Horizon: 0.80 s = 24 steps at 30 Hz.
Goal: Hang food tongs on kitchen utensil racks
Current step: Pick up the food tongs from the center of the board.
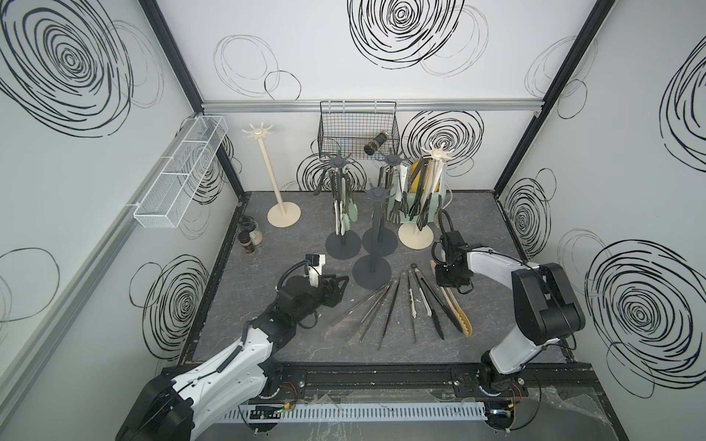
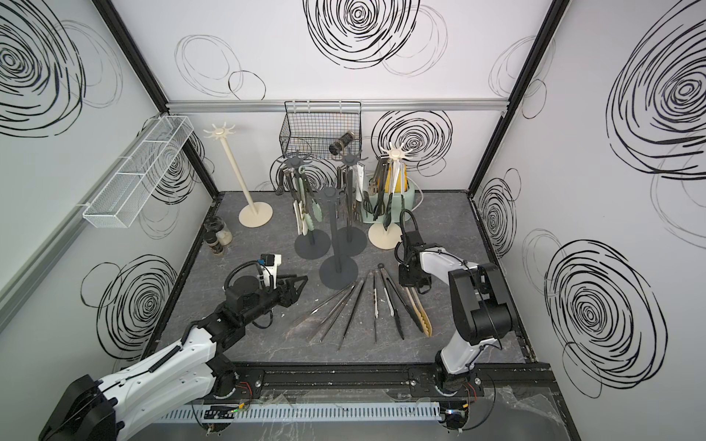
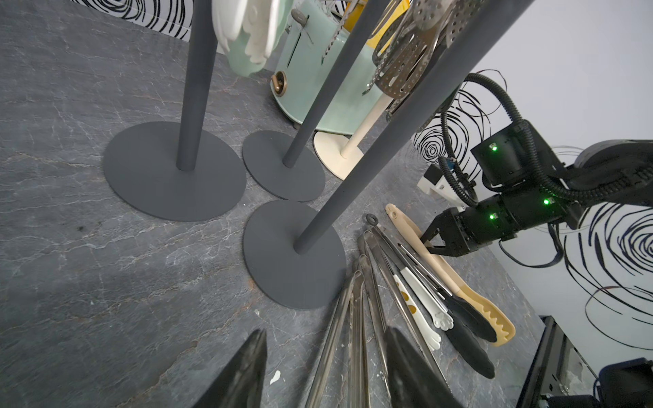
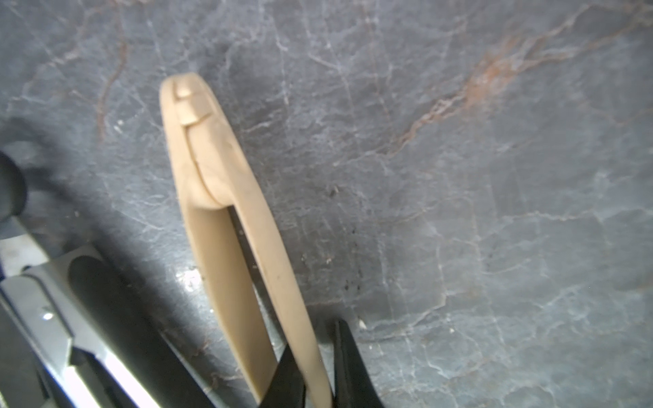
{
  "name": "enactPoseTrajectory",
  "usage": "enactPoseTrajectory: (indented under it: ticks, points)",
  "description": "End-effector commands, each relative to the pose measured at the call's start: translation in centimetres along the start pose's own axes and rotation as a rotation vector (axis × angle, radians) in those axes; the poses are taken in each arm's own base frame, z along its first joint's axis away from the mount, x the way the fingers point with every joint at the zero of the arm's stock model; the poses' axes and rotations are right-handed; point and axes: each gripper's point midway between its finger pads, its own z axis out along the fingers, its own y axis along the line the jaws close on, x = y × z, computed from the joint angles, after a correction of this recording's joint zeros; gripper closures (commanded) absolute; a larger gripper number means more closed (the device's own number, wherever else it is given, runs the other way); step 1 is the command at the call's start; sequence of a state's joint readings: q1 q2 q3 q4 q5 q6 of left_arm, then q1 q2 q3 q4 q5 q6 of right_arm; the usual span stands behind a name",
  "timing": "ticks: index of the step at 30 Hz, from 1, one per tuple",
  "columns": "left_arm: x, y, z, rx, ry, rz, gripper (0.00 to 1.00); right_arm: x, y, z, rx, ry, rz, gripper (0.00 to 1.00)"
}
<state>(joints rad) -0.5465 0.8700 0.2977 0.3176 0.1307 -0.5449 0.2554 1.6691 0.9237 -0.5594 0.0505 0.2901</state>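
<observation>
Task partway: slim tongs [image 1: 344, 217] hang on three tall hook-crowned pole racks [image 1: 338, 164], two racks [image 1: 272, 179] stand bare, loose steel and black tongs [image 1: 390, 313] lie on the grey stone table [image 1: 493, 328], where the right gripper [image 4: 313, 335] pinches one arm of the wide beige wooden tongs [image 4: 219, 176]; the left gripper [image 3: 325, 332] gapes empty.

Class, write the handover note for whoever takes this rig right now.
Left gripper: open, empty, hovering.
Right gripper: pinching one arm of the beige tongs, which lie on the table.
Done: three racks carry hung tongs; the front dark rack and far cream rack are bare.
To do: hang the beige pair and the other loose tongs beside it.
</observation>
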Motion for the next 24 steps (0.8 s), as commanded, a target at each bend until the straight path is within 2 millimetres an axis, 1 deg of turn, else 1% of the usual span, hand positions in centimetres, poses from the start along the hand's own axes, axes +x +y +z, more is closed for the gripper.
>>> enactPoseTrajectory:
  ticks: [1, 6, 8, 11, 14, 16, 24]
  points:
    - [-0.7, -0.3, -0.1, 0.03, -0.037, -0.016, 0.42, 3.0, -0.4, 2.1, 0.029, 0.133, 0.031, 0.91]
    - [-0.1, -0.2, -0.1, 0.04, -0.031, -0.027, 0.42, 2.3, -0.9, 1.7, 0.057, 0.121, 0.026, 1.0]
    - [0.1, -0.3, -0.1, 0.048, -0.027, -0.028, 0.42, 2.0, -1.1, 1.5, 0.069, 0.112, 0.024, 1.0]
    - [0.4, -0.4, -0.1, 0.061, -0.018, -0.03, 0.43, 1.0, -1.5, 0.5, 0.086, 0.078, 0.019, 1.0]
    - [0.9, -0.4, -0.1, 0.069, -0.008, -0.029, 0.43, -0.1, -2.3, -1.5, 0.126, 0.025, 0.012, 1.0]
    - [1.2, -0.3, -0.1, 0.075, -0.006, -0.029, 0.43, -1.2, -2.5, -3.4, 0.128, -0.031, 0.015, 1.0]
    - [1.7, -0.5, 0.0, 0.109, -0.004, -0.02, 0.44, -3.7, -2.6, -9.9, 0.1, -0.197, 0.006, 1.0]
